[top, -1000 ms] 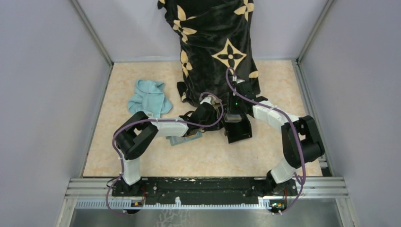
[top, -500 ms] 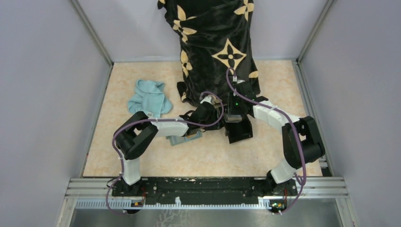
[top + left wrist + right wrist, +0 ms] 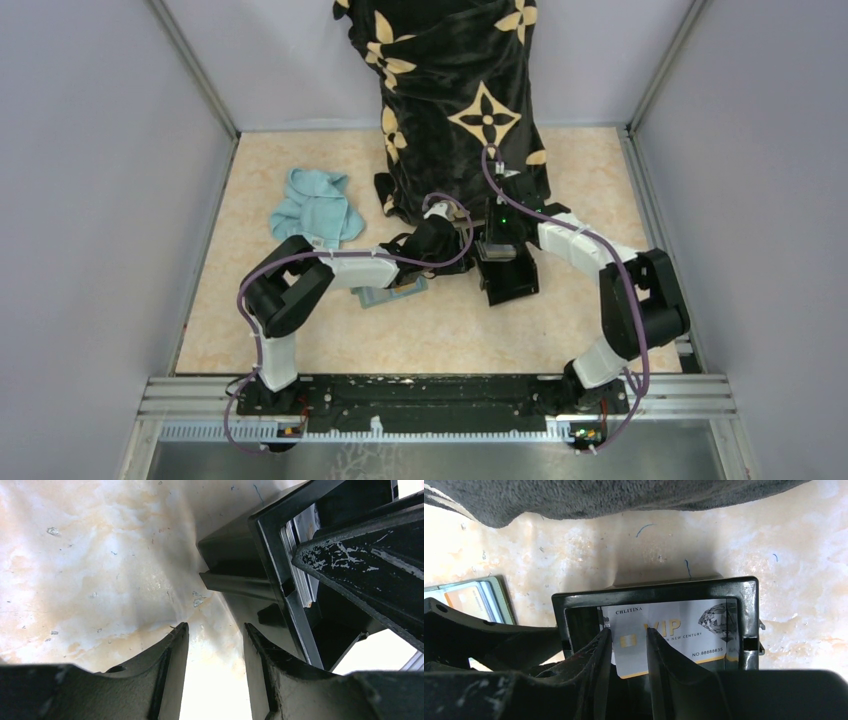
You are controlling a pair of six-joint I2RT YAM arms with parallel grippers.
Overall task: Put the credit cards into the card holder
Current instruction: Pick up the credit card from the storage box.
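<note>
We are midway: cards (image 3: 469, 600) sitting in the holder (image 3: 506, 602), more lying in the box (image 3: 649, 592); left gripper (image 3: 215, 635), right gripper (image 3: 628, 640) both gaping.

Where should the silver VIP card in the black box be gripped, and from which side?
Probably the chip end of the VIP card, from straight above: the black box walls in every edge, leaving only the open top, where the right gripper hangs open.

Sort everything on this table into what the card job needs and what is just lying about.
For the job: credit cards lying in the black box; card holder, lying open with cards in it.
Just lying about: light blue cloth; dark flower-patterned fabric at the back.
</note>
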